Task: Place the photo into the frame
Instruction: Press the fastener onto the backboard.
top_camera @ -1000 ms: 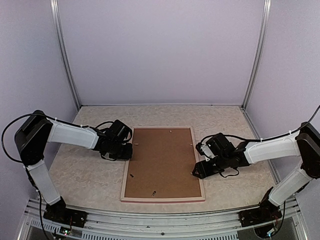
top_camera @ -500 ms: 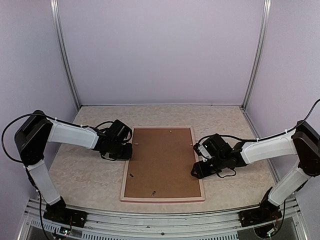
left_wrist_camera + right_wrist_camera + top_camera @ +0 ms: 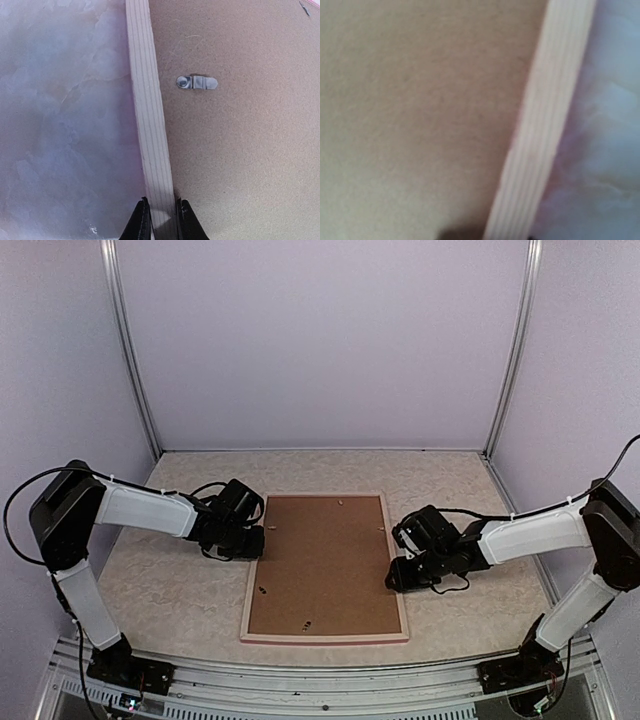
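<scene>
- the whole table (image 3: 170, 580) is seen by the top camera, set high at the near side, looking down and forward from afar.
- the frame (image 3: 149, 115) is viewed along its left rail, close above, by the left wrist camera.
- its right rail is shown very near and blurred by the right wrist camera.
- frame and backing board (image 3: 240, 150) are shared by all views.

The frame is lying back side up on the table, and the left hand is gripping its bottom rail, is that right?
Not quite. The frame lies back side up on the table, but the left hand grips its left side rail, not the bottom one, as the top external view shows.
</scene>
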{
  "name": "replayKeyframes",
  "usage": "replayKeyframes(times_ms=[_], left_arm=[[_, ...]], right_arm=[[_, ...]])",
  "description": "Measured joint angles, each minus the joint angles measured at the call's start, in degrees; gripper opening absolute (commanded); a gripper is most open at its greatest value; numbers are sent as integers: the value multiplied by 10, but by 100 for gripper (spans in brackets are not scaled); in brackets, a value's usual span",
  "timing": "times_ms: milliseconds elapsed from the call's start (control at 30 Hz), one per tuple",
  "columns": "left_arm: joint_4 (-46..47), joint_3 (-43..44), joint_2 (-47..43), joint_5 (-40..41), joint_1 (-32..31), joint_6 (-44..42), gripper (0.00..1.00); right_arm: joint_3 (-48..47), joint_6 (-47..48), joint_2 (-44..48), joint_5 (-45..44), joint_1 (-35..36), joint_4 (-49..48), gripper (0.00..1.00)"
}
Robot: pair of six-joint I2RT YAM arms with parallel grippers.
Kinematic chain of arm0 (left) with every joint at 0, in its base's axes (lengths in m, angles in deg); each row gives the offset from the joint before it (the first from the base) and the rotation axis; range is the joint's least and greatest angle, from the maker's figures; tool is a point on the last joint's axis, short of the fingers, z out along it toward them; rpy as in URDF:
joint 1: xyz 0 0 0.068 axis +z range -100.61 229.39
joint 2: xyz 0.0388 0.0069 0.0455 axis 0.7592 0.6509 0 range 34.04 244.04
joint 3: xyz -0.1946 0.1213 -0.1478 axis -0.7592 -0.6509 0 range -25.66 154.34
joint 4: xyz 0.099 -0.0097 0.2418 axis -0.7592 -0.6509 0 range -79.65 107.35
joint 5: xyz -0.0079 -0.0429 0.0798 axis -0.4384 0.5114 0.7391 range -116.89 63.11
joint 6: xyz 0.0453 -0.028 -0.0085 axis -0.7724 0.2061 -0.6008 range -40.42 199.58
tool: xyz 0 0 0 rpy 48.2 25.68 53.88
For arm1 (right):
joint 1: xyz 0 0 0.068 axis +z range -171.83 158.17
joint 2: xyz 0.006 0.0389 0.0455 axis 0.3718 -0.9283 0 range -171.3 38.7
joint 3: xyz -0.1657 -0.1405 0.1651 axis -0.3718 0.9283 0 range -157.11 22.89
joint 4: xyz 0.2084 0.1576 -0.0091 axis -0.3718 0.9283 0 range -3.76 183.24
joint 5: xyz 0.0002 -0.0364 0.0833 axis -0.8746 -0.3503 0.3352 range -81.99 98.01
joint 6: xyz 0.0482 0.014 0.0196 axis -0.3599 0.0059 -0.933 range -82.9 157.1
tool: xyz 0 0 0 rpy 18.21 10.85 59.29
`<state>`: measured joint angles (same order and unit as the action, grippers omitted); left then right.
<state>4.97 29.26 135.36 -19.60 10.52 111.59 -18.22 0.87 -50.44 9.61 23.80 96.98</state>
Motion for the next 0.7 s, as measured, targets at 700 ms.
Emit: replayKeyframes(times_ms=[700], left_arm=[[1, 0, 0, 6, 3, -2, 0]], right_arm=[[30, -92, 6, 33, -20, -54, 18]])
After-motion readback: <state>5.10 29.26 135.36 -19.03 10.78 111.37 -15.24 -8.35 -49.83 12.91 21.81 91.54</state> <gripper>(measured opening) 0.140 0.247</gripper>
